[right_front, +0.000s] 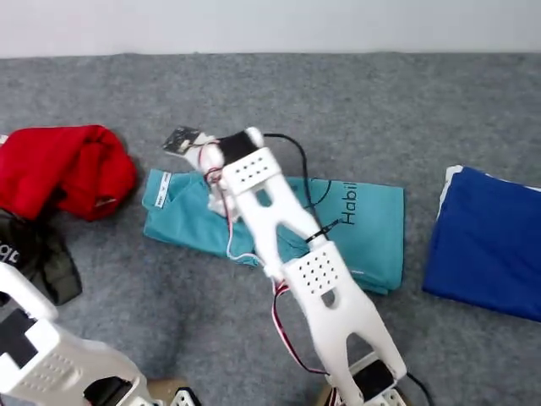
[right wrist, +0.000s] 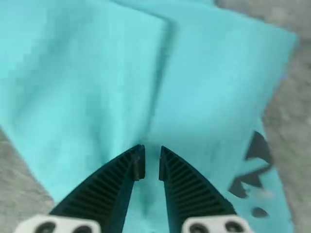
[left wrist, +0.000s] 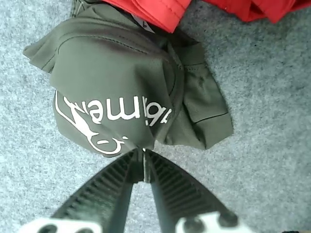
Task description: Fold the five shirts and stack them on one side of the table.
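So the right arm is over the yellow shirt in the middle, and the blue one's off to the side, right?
No: the middle shirt is teal, not yellow, as the high view shows. The right gripper is over it, the blue shirt off to the side.

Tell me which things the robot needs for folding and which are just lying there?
For the job:
teal shirt
red shirt
dark olive shirt
blue shirt
left gripper
right gripper

Just there:
grey table cover
white wall
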Action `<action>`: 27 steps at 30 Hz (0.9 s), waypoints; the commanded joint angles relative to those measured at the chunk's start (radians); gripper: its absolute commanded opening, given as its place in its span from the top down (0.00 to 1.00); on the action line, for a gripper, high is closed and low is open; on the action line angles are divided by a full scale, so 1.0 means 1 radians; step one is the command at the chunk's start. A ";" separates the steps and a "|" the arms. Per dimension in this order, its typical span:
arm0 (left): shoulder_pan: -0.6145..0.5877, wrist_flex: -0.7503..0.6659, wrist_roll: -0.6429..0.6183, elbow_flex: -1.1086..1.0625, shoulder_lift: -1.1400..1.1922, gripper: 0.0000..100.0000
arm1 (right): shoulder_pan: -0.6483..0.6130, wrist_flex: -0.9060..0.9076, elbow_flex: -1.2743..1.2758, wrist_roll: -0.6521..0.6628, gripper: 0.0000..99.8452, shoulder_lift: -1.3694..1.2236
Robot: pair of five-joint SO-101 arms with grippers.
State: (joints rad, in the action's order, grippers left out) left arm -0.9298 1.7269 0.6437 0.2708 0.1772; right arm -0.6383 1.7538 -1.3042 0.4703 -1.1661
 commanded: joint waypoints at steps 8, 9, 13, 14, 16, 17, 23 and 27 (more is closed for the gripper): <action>-0.005 0.009 0.008 0.005 -0.015 0.98 | -0.079 0.041 -0.018 -0.009 0.94 0.070; -0.005 0.009 0.009 0.005 -0.015 0.98 | -0.062 0.041 -0.018 -0.009 0.94 0.084; -0.003 0.006 0.009 0.005 -0.015 0.98 | 0.024 0.036 -0.020 -0.009 0.94 0.102; -0.002 0.006 0.009 0.005 -0.015 0.98 | 0.041 0.036 -0.020 -0.009 0.94 0.099; 0.002 0.005 0.009 0.005 -0.015 0.98 | 0.053 0.039 -0.018 -0.015 0.94 0.099; 0.002 0.005 0.009 0.005 -0.014 0.98 | 0.051 0.041 -0.014 -0.017 0.94 0.105; 0.002 0.003 0.009 0.005 -0.008 0.98 | -0.024 0.041 -0.012 -0.094 0.87 0.174; 0.002 0.003 0.009 0.005 -0.008 0.98 | -0.093 0.038 -0.011 -0.127 0.84 0.189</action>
State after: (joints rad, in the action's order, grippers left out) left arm -0.9298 1.7269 0.6437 0.2708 0.1772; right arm -0.6859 1.7538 -1.3042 0.3644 -1.0572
